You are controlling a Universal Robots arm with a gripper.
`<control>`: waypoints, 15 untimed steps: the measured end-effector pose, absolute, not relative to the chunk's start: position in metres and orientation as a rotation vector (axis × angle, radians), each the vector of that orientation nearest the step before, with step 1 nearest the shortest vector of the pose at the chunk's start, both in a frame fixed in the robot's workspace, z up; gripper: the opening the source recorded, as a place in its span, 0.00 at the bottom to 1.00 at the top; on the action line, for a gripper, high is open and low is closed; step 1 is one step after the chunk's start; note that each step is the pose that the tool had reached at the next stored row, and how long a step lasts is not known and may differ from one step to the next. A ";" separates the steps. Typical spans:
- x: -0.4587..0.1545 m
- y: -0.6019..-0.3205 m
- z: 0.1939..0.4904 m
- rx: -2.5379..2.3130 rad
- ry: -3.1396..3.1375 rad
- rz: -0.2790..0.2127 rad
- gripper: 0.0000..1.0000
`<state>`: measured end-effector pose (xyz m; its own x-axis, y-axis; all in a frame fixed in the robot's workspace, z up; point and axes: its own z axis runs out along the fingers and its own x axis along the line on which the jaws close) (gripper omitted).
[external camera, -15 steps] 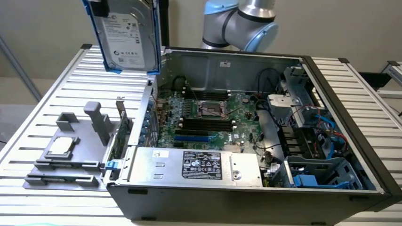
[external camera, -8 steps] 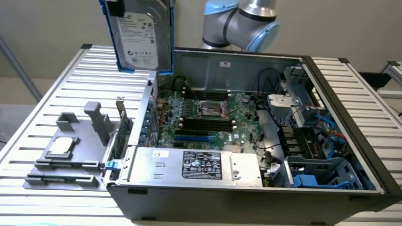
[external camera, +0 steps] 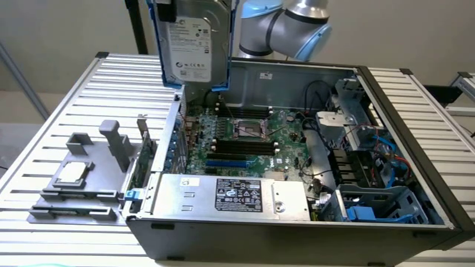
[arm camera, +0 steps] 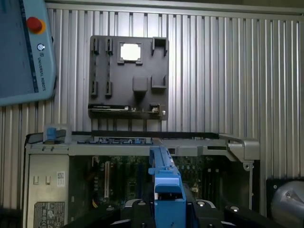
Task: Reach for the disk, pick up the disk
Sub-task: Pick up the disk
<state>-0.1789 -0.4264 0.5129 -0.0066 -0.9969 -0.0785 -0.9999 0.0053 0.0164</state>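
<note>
The disk [external camera: 194, 44], a silver-grey hard drive with a white label and a blue plastic frame, hangs upright in the air above the back left of the open computer case [external camera: 297, 236]. The robot arm [external camera: 297, 25] stands behind it. In the wrist view the disk's blue edge [arm camera: 164, 175] runs between the two dark fingers [arm camera: 137, 209], and my gripper [arm camera: 168, 211] is shut on it. The disk touches nothing below it.
Inside the case lie the motherboard [external camera: 245, 139], a power supply [external camera: 230, 194] and a blue drive caddy [external camera: 371, 214]. A grey fixture plate [external camera: 82, 183] with a small silver chip [external camera: 73, 172] rests on the slatted metal table [external camera: 415, 94]. A teach pendant [arm camera: 23, 52] lies in front of the plate.
</note>
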 end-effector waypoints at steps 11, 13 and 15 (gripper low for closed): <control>-0.129 -0.441 0.514 -2.177 2.190 0.114 0.33; -0.120 -0.444 0.514 -2.177 2.189 0.116 0.33; -0.111 -0.447 0.515 -2.176 2.189 0.118 0.33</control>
<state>-0.1109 -0.4472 0.5147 -0.0066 -0.9958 -0.0914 -0.9999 0.0052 0.0164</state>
